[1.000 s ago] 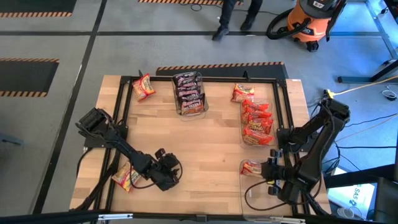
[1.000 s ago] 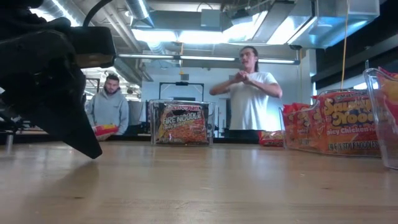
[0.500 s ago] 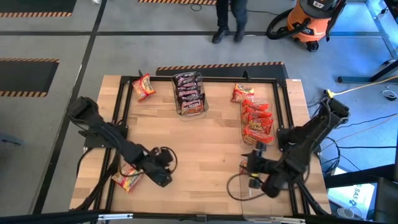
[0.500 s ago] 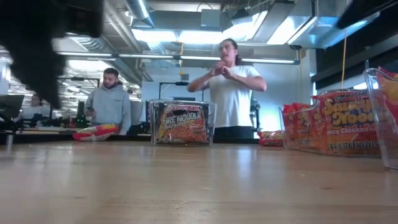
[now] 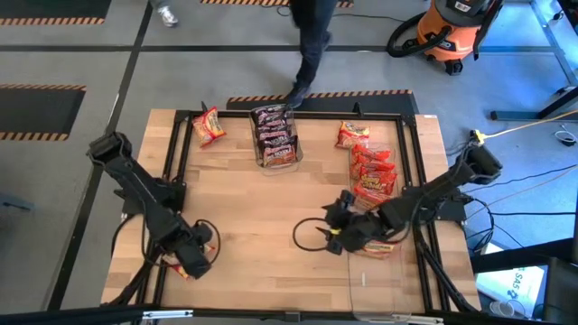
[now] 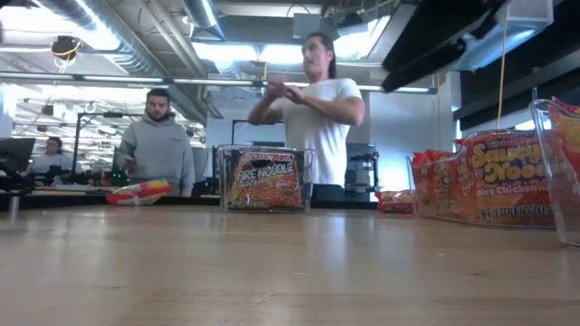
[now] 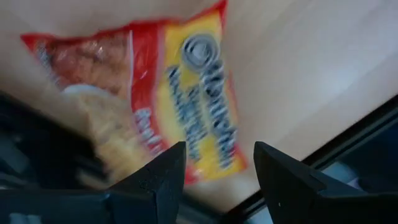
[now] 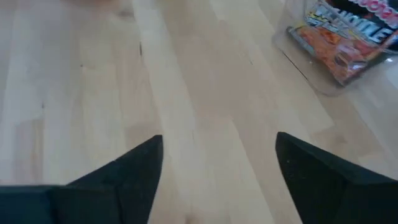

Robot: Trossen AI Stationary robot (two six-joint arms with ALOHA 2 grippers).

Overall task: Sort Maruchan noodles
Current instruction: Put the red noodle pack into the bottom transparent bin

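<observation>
My left gripper (image 5: 195, 259) is open at the near-left corner, over a yellow-and-red noodle packet (image 5: 180, 268) that lies flat on the table. In the left wrist view that packet (image 7: 168, 106) shows just beyond the parted fingers (image 7: 163, 171). My right gripper (image 5: 330, 231) is open over bare wood near the table's middle (image 8: 217, 168). Dark packets fill the far-middle bin (image 5: 275, 135), and red-orange ones fill the right bin (image 5: 373, 176). Two loose packets lie at the far edge, a yellow-orange one (image 5: 209, 125) and a red-orange one (image 5: 352, 134).
A third clear bin (image 5: 384, 248) at the near right holds one packet, mostly under my right arm. A black frame (image 5: 181, 162) runs around the work area. People stand beyond the far edge (image 6: 313, 118). Bare wood lies between the grippers.
My left gripper has swung from the near middle toward the near-left corner and now stands over the packet there. My right gripper has moved from the near-right bin toward the table's middle. The packets have stayed put.
</observation>
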